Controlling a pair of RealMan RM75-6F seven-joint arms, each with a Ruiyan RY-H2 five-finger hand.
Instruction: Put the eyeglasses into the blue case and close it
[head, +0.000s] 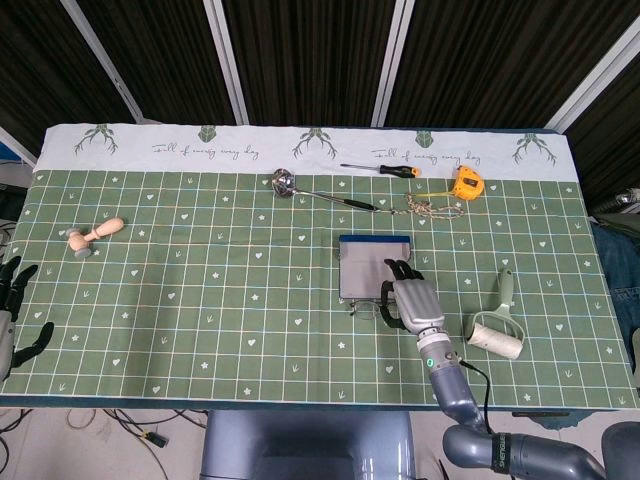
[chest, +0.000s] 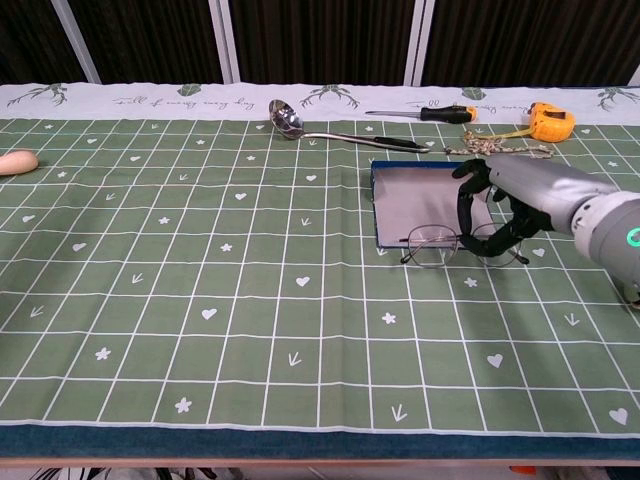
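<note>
Holding eyeglasses (chest: 438, 243) over blue case (chest: 420, 198), right robot hand (chest: 500, 205), lenses clear in chest view only

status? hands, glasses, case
Right hand holds eyeglasses lifted over near edge of blue case, lid open. Left hand open, idle at table's left edge. Nothing blocking the case.
</note>
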